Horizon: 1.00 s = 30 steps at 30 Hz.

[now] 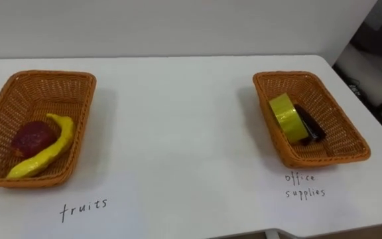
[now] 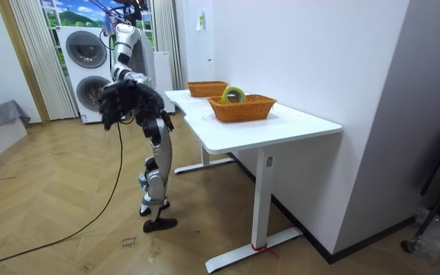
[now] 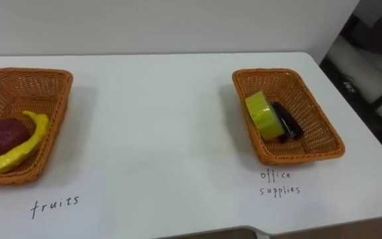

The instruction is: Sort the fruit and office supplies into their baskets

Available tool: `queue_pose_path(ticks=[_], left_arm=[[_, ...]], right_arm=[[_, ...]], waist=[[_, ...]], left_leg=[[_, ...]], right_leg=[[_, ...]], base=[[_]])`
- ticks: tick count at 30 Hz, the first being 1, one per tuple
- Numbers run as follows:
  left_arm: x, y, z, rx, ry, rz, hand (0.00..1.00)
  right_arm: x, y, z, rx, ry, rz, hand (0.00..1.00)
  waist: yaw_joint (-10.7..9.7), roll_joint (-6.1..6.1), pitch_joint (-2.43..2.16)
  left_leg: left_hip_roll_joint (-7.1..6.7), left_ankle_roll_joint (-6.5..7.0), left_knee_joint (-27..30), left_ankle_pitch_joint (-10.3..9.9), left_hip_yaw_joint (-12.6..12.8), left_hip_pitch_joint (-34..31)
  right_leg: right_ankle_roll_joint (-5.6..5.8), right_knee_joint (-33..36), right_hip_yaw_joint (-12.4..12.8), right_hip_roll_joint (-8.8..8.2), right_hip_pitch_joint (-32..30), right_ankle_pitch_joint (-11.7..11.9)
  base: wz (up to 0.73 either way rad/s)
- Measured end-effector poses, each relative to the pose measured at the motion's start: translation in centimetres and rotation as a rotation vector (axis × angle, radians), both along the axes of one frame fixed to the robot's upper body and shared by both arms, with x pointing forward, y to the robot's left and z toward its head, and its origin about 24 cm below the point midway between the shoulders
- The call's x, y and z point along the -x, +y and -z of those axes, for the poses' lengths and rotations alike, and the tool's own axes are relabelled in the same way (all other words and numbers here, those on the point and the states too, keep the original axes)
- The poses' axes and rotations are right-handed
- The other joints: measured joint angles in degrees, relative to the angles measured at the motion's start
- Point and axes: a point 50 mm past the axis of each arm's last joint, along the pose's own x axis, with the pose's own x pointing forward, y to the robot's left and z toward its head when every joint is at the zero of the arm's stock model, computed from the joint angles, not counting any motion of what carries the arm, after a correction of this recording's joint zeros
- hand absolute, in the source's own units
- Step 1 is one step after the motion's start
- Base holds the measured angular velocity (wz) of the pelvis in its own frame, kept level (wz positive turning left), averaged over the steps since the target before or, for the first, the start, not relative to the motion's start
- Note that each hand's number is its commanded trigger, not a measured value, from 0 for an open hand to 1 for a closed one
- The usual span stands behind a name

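On the white table (image 1: 178,133) stand two wicker baskets. The left basket (image 1: 78,119), above the handwritten word "fruits", holds a dark red fruit (image 1: 32,138) and a long yellow banana (image 1: 48,151). The right basket (image 1: 347,136), above the words "office supplies", holds a yellow tape roll (image 1: 287,117) standing on edge and a black oblong item (image 1: 310,125) beside it. In the room view I stand at the table's long side, facing it. My right hand (image 2: 109,114) and left hand (image 2: 166,107) show as small dark shapes, by my body and off the tabletop.
A wall runs along the table's far edge. The table's right end (image 1: 377,99) drops off to the floor, with dark objects beyond it. In the room view, washing machines (image 2: 90,72) stand behind me, on a wooden floor.
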Motion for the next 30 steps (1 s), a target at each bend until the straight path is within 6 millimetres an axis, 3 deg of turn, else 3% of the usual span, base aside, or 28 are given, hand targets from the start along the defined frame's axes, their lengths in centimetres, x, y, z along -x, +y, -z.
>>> queue_pose_path(ticks=[5,10,15,19,22,24,26,30], left_arm=[[-0.1,0.0,-0.1,0.001,-0.009,-0.001,0.00],[-0.2,-0.4,0.1,0.022,-0.010,-0.001,0.00],[0.3,-1.4,0.8,0.085,0.018,0.033,0.00],[0.9,-1.9,1.1,0.119,0.047,0.057,0.00],[0.8,-2.2,1.2,0.126,0.053,0.073,0.00],[0.8,-2.5,1.5,0.125,0.085,0.111,0.00],[1.0,-2.7,1.6,0.125,0.104,0.137,0.00],[1.3,-3.0,1.7,0.129,0.122,0.139,0.00]], right_arm=[[3.1,1.2,3.8,-0.185,0.022,0.108,0.00],[5.8,3.9,7.8,-0.353,0.149,0.102,0.00],[7.6,8.7,12.3,-0.622,0.282,-0.042,0.00],[8.9,11.9,14.4,-0.806,0.390,-0.219,0.00],[8.4,13.4,15.4,-0.912,0.550,-0.506,0.00],[7.0,14.3,15.9,-0.945,0.653,-0.745,0.00],[5.7,14.8,16.3,-0.961,0.692,-0.875,0.00],[3.3,15.8,16.7,-0.973,0.722,-1.063,0.00]], waist=[[-0.06,0.18,-0.06],[0.46,0.27,-0.01],[0.63,0.86,0.14],[1.95,1.42,0.24],[3.82,2.06,0.35],[5.28,2.32,0.37],[5.49,2.43,0.39],[7.98,2.80,0.44]], left_leg=[[-0.03,0.07,-0.05,-0.05,-0.16,-0.09],[-0.02,0.07,-0.04,-0.05,-0.14,0.02],[-0.02,0.07,0.11,-0.18,-0.19,0.23],[-0.03,0.04,0.01,-0.21,-0.18,0.79],[-0.01,0.08,0.23,-0.53,-0.03,1.17],[-0.08,0.15,0.51,-0.58,-0.19,1.07],[-0.09,0.17,0.66,-0.59,-0.35,1.09],[-0.08,0.18,0.45,-0.63,-0.61,1.91]], right_leg=[[0.01,0.22,0.26,0.00,-0.09,-0.01],[0.01,0.16,0.12,-0.01,-0.03,-0.03],[0.01,0.11,-0.03,-0.03,0.03,-0.03],[0.01,0.10,0.08,0.01,0.45,-0.03],[0.00,0.04,-0.44,0.00,0.79,-0.06],[0.00,0.05,-2.08,-0.22,0.91,-0.06],[0.00,0.06,-2.52,-0.29,1.11,-0.06],[0.00,-0.44,-2.62,-0.23,2.16,-0.06]], base=[[0.01],[0.00],[-0.01],[0.00],[-0.07],[0.03],[0.08],[0.06]])
